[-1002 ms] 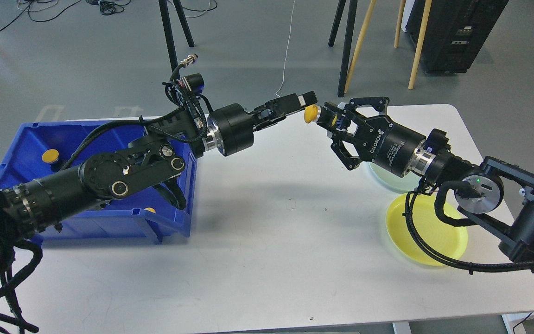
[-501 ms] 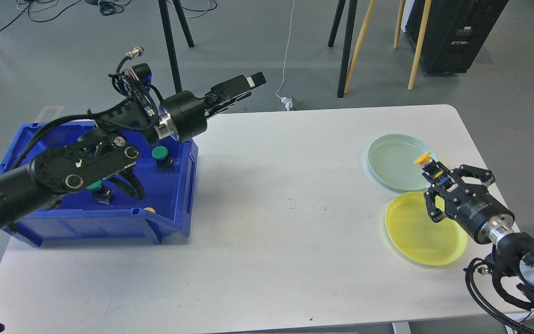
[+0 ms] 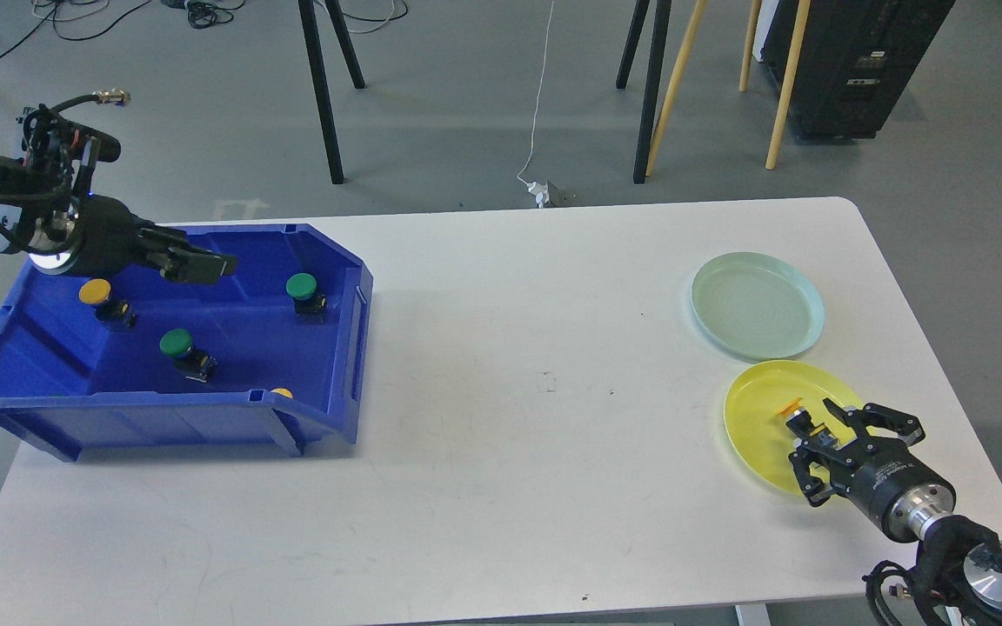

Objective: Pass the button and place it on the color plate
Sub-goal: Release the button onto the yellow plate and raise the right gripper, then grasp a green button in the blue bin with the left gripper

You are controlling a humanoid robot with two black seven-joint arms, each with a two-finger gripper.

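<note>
My right gripper (image 3: 817, 423) has let go of a yellow button (image 3: 791, 407) and hangs open low over the yellow plate (image 3: 758, 435) at the right front of the table. A pale green plate (image 3: 758, 304) lies just behind the yellow one. My left gripper (image 3: 210, 265) hangs open and empty over the back of the blue bin (image 3: 162, 417) at the left. In the bin lie a yellow button (image 3: 95, 291), two green buttons (image 3: 177, 343) (image 3: 301, 285), and another yellow one (image 3: 282, 393) half hidden behind the front wall.
The white table (image 3: 510, 391) runs between the bin and the plates. Stand legs (image 3: 318, 87) and wooden legs (image 3: 675, 78) stand on the floor behind the table. A black cabinet (image 3: 849, 61) is at the back right.
After the hand-off above the table's middle, my right gripper carried the yellow button right and down to the yellow plate. My left arm drew back left, over the blue bin.
</note>
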